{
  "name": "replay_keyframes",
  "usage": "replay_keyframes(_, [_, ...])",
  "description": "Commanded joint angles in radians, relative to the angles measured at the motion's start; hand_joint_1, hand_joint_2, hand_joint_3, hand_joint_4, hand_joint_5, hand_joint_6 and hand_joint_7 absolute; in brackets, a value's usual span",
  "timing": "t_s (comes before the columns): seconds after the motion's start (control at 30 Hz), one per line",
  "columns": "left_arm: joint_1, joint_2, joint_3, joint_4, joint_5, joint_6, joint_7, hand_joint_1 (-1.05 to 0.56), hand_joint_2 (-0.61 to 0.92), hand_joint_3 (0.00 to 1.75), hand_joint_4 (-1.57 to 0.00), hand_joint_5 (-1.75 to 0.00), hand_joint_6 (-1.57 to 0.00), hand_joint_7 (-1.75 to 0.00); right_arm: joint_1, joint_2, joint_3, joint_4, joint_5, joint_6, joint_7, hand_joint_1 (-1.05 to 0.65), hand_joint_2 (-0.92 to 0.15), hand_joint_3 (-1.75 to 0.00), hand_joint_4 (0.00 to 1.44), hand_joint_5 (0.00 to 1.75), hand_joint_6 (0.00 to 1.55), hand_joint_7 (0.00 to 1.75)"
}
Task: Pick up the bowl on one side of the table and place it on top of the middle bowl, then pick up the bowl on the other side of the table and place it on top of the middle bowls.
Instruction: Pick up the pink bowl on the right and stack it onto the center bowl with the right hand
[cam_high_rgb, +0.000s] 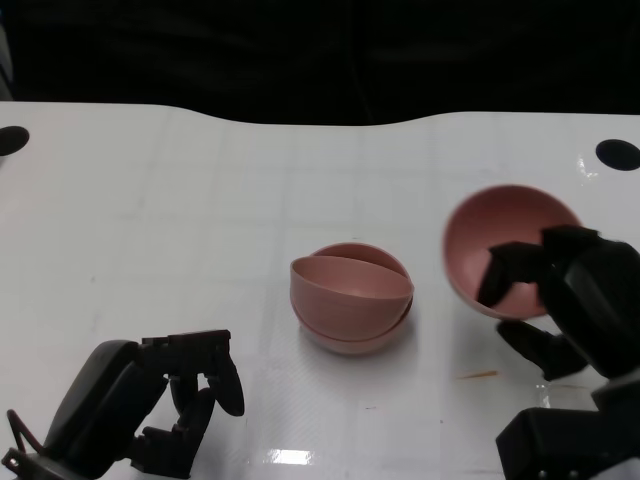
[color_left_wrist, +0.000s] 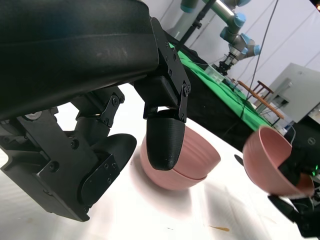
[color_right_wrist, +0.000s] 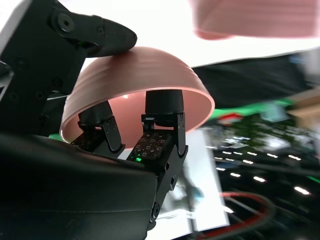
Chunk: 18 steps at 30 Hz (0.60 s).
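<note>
Two pink bowls sit nested at the middle of the white table, the upper one tilted; they also show in the left wrist view. My right hand grips a third pink bowl by its rim, fingers inside and thumb outside, tipped on its side above the table to the right of the stack. The right wrist view shows this held bowl close up and the stack beyond. My left hand rests low at the front left, fingers curled in and holding nothing.
A small yellowish sliver lies on the table in front of the held bowl. Black round holes mark the table's far corners. A green-covered bench and another robot arm stand beyond the table.
</note>
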Motion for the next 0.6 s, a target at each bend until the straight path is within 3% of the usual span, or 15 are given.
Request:
replay_keyframes(0.03, [-0.003, 0.008, -0.002, 0.005, -0.005, 0.004, -0.010, 0.02, 0.22, 1.57, -0.90, -1.70, -0.86, -1.45, -0.046, 0.016, -0.002, -0.001, 0.022, -0.028, 0.015, 0.01, -0.01, -1.50, 1.06, 1.75, 1.00, 1.36])
replay_keyframes(0.37, [-0.002, 0.009, -0.003, 0.003, -0.006, 0.012, -0.013, 0.01, 0.23, 1.56, -0.90, -1.69, -0.85, -1.45, -0.076, 0.046, -0.012, 0.025, 0.050, -0.059, 0.051, -0.03, 0.00, -1.56, 1.05, 1.75, 1.01, 1.30])
replay_keyframes(0.47, [-0.004, 0.008, -0.004, 0.008, -0.005, 0.010, -0.013, 0.01, 0.22, 1.57, -0.90, -1.69, -0.85, -1.44, -0.106, 0.070, -0.013, 0.052, 0.101, -0.084, 0.077, 0.00, -0.02, -1.59, 1.05, 1.75, 1.00, 1.33])
replay_keyframes(0.6, [-0.007, 0.007, -0.004, 0.013, 0.001, 0.005, -0.007, 0.02, 0.23, 1.56, -0.90, -1.70, -0.85, -1.44, -0.147, 0.101, -0.015, 0.097, 0.136, -0.108, 0.086, 0.00, -0.09, -1.55, 1.06, 1.75, 0.92, 1.49])
